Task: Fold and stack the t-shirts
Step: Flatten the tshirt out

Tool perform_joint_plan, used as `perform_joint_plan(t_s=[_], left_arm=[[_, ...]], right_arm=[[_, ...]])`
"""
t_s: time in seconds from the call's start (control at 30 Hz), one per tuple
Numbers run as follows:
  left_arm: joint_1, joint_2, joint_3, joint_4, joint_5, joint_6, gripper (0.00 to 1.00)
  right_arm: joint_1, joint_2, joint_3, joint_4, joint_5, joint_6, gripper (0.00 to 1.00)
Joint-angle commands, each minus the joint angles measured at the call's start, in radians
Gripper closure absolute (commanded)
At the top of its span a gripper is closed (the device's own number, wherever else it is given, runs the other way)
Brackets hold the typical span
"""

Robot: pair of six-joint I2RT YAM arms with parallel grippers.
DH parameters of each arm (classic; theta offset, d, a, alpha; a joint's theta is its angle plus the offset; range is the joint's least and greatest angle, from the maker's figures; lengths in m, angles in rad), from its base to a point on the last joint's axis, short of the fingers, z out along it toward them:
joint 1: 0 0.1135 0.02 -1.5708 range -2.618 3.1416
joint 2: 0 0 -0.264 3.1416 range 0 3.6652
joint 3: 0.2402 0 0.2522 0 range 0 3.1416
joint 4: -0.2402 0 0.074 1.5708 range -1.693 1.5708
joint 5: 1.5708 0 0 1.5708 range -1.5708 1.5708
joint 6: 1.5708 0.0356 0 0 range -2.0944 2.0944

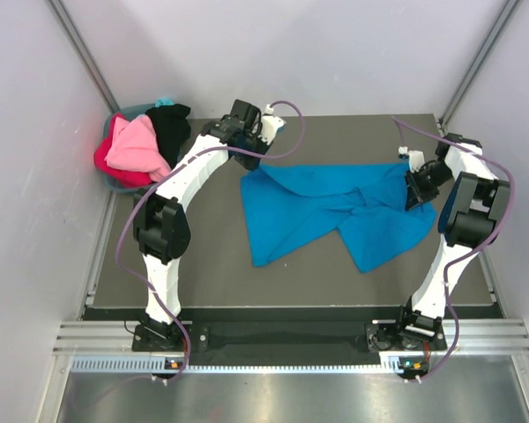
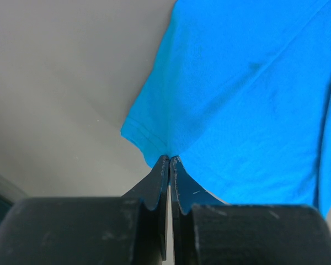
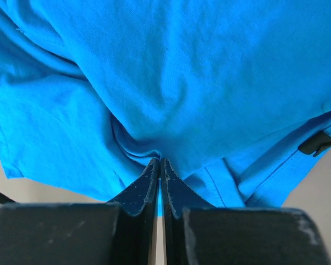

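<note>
Evidently a two-armed spread of the blue t-shirt was in hand

At far left the pink, red and black t-shirts sat heaped in the teal basket; the left gripper was clamped on a hemmed corner of the blue one, which lay rumpled mid-table, long axis running left to right, two lobes trailing near; the right gripper was clenched on bunched cloth at its right end. Drawing both apart evenly, lifting together, should flatten it; where the collar pointed I could not tell
</note>
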Motion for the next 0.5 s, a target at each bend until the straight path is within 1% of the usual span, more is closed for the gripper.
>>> perform_joint_plan(t_s=[0.0,0.13,0.17,0.23,0.27,0.37,0.47], left_arm=[[-0.003,0.005,0.011,0.027,-0.011,0.001,0.97],[-0.001,-0.012,0.02,0.042,-0.06,0.018,0.98],[0.0,-0.024,0.025,0.046,-0.093,0.021,0.98],[0.002,-0.04,0.039,0.059,-0.123,0.029,1.0],[0.0,-0.059,0.043,0.073,-0.173,0.028,1.0],[0.0,-0.095,0.054,0.09,-0.207,0.009,1.0],[0.0,-0.133,0.083,0.102,-0.264,0.005,1.0]], right_arm=[[-0.01,-0.011,0.046,0.0,-0.02,-0.002,1.0],[-0.01,-0.068,0.127,0.026,-0.017,0.021,1.0],[-0.008,-0.078,0.197,0.026,-0.02,0.04,1.0],[-0.007,-0.104,0.277,0.029,-0.032,0.07,1.0],[-0.002,-0.112,0.355,0.033,-0.033,0.102,1.0],[0.016,-0.15,0.46,0.069,-0.027,0.155,1.0],[0.041,-0.204,0.483,0.137,0.009,0.183,1.0]])
